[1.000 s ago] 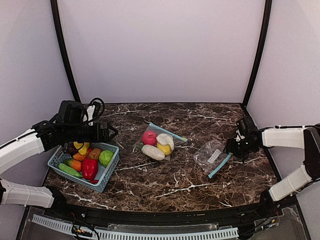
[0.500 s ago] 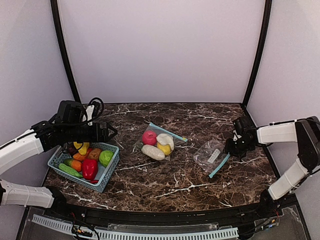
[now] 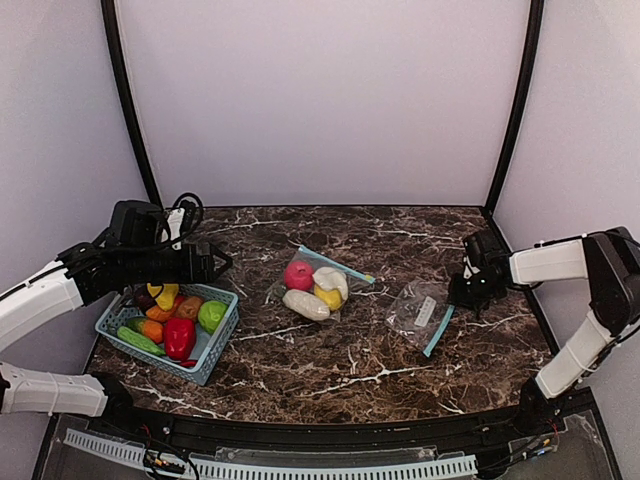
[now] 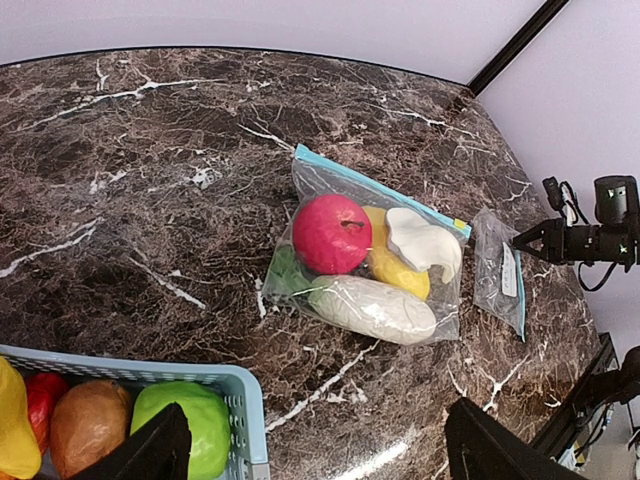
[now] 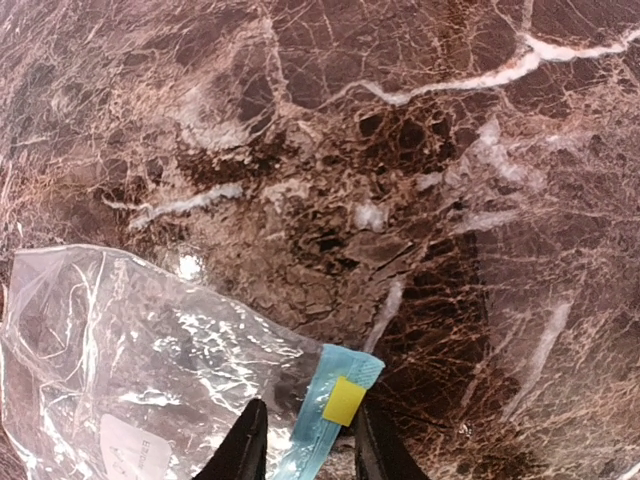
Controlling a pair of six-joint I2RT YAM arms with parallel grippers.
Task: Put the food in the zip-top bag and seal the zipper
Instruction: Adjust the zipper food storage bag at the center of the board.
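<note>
The left arm (image 3: 45, 290) reaches from 9 o'clock of the worktop (image 3: 350, 365) toward 3 o'clock, raised, its left gripper (image 3: 212, 262) level, fingers (image 4: 150, 455) spread wide. The right arm (image 3: 548, 262) comes in from 3 o'clock; the right gripper (image 3: 462, 295) sits low, tilted down, fingers (image 5: 245, 445) drawn near together with a narrow gap.

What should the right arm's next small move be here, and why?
Probably close the right gripper fully on the teal zipper end: its fingers straddle it by the yellow slider, a firm pinch isn't evident, and the empty zip-top bag lies flat, needing a hold before filling.
</note>
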